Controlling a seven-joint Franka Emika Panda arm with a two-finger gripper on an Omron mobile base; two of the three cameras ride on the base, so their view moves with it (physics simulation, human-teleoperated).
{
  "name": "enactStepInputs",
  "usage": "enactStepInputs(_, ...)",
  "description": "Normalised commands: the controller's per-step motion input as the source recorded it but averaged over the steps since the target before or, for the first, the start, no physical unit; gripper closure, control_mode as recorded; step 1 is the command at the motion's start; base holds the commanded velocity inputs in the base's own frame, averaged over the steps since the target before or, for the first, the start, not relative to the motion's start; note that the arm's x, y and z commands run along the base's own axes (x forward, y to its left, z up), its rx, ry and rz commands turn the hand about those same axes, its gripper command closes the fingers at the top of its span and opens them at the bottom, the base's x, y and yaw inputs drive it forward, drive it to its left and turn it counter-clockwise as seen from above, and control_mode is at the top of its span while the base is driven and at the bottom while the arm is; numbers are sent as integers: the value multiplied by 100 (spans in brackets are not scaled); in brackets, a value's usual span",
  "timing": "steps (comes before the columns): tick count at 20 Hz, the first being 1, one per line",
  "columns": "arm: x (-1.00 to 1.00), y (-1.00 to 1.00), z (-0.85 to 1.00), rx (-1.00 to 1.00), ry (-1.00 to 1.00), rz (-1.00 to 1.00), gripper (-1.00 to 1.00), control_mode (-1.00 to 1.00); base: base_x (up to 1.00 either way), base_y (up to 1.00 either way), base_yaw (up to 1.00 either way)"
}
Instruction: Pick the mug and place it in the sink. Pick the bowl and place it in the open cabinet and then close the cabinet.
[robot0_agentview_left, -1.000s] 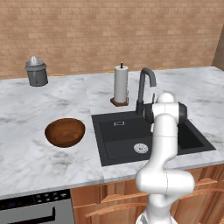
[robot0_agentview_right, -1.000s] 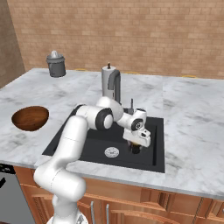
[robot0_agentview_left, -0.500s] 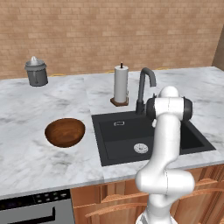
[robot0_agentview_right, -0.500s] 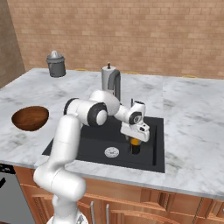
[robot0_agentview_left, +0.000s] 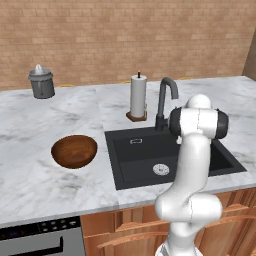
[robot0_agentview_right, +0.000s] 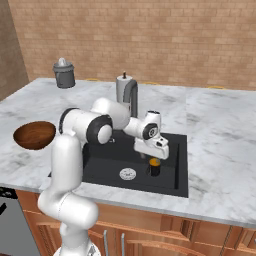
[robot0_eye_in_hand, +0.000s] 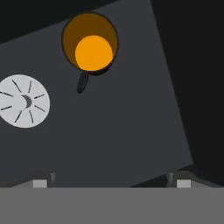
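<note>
Sink (robot0_agentview_right: 175, 165) holds mug (robot0_agentview_right: 155, 167), orange-lined from hand view.

Black sink (robot0_agentview_left: 137, 162) with a silver round drain (robot0_agentview_left: 160, 169), set in a white worktop (robot0_agentview_left: 30, 185) veined with grey marble. The mug (robot0_eye_in_hand: 89, 43) is dark outside, bright orange inside. Glossy dark brown bowl (robot0_agentview_left: 74, 150) with a wood grain. Grey canister (robot0_agentview_left: 41, 82), white paper roll (robot0_agentview_left: 138, 95) on a brown base, dark tap (robot0_agentview_left: 165, 100), tan brick wall (robot0_agentview_left: 125, 35), reddish-brown cupboards (robot0_agentview_right: 150, 235) below.
</note>
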Motion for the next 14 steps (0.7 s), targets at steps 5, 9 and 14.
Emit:
enactStepInputs(5, -47, 8, 68, 0, -4, 3, -100, -100, 0, 0, 0)
enactStepInputs(9, -53, 17, 78, 0, 0, 2, -100, -100, 0, 0, 0)
enactStepInputs(14, -67, 60, 62, 0, -9, 0, -100, -100, 0, 0, 0)
